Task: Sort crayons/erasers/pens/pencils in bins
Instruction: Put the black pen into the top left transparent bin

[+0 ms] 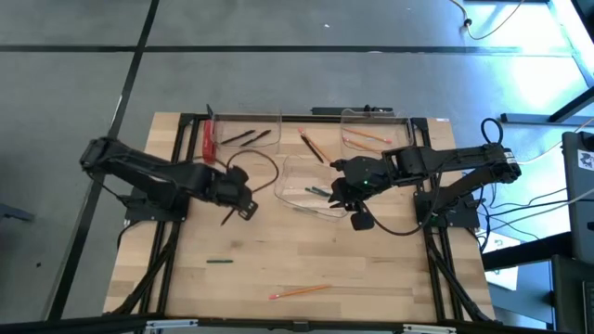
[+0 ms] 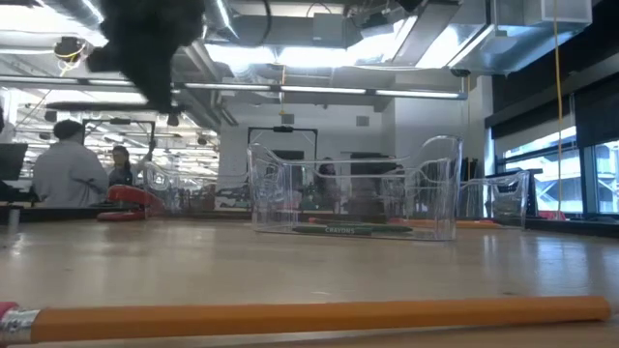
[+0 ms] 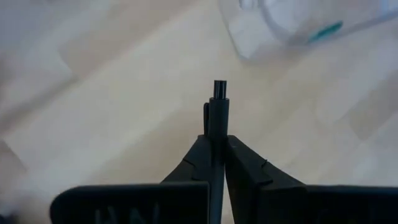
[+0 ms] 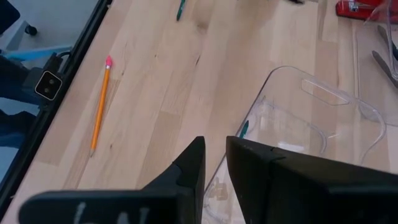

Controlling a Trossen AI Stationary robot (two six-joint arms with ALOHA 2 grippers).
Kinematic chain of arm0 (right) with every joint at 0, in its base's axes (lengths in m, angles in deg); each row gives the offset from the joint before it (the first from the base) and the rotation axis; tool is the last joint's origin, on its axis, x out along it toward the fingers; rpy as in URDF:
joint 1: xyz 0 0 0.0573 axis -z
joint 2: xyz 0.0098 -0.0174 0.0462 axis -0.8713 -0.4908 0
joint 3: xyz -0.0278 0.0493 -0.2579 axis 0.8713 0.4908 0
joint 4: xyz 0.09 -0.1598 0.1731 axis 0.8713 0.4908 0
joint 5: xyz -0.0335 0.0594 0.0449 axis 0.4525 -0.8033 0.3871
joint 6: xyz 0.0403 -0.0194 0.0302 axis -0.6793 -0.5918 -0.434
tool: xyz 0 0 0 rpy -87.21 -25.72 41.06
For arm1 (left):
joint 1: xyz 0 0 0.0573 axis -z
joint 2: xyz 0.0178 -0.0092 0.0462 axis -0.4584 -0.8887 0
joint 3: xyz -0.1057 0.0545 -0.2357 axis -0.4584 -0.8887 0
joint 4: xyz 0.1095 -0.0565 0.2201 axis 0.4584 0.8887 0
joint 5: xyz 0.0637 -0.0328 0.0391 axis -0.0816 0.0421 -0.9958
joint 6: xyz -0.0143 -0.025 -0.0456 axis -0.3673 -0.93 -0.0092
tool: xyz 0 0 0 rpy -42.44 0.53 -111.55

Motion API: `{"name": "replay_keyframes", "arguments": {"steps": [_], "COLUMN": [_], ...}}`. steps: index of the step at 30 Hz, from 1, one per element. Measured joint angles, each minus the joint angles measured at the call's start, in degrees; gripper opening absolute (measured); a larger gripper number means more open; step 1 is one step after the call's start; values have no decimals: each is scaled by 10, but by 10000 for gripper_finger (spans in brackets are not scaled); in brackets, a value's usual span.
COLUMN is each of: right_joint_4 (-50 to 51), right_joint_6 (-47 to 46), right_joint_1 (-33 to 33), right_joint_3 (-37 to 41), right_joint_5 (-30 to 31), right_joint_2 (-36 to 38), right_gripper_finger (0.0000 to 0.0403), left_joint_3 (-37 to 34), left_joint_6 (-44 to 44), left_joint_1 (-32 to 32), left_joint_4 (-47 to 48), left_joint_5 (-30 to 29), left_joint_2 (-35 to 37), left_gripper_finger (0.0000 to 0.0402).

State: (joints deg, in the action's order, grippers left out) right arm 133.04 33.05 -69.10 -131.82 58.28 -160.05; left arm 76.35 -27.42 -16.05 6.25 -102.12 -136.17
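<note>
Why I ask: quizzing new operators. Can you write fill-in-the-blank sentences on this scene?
The left gripper is shut on a black ___.
The right gripper hangs open at the middle bin, holding ___.
That bin's label reads ___.
A short green ___ lies loose on the table.
Missing: pen; nothing; CRAYONS; crayon.

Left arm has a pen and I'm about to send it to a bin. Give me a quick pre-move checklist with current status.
1. Slim black pen clamped between left gripper fingers: ok.
2. Pen bin, the clear plastic tray with black sticks at the far left: in view, ok.
3. Right gripper empty, over the middle clear tray: ok.
4. Table cleared: not ok; green crayon and orange pencil still loose.
</note>
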Motion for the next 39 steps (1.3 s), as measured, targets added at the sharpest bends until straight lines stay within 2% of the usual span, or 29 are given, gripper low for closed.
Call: {"name": "replay_keyframes", "arguments": {"steps": [5, 9, 14, 18, 24, 30, 39], "right_joint_4": [-5, -5, -5, -7, -8, -33, -106], "right_joint_6": [28, 79, 72, 75, 75, 74, 73], "right_joint_1": [0, 0, 0, 0, 0, 0, 0], "right_joint_3": [0, 0, 0, 0, 0, 0, 0], "right_joint_5": [0, 0, 0, 0, 0, 1, 107], "right_joint_2": [0, 0, 0, 0, 0, 0, 0], "right_gripper_finger": [69, 69, 69, 69, 69, 69, 69], "left_joint_3": [54, 85, 117, 121, 121, 121, 121], "left_joint_6": [105, 215, 364, 505, 658, 774, 908], "left_joint_1": [-61, -132, -232, -304, -400, -477, -527], "left_joint_4": [33, 40, 38, 22, -14, -84, -131], "left_joint_5": [-25, -17, 8, 22, 27, 80, 147], "left_joint_2": [10, 21, 25, 24, 5, -49, -140], "left_gripper_finger": [13, 13, 13, 13, 13, 13, 13]}}
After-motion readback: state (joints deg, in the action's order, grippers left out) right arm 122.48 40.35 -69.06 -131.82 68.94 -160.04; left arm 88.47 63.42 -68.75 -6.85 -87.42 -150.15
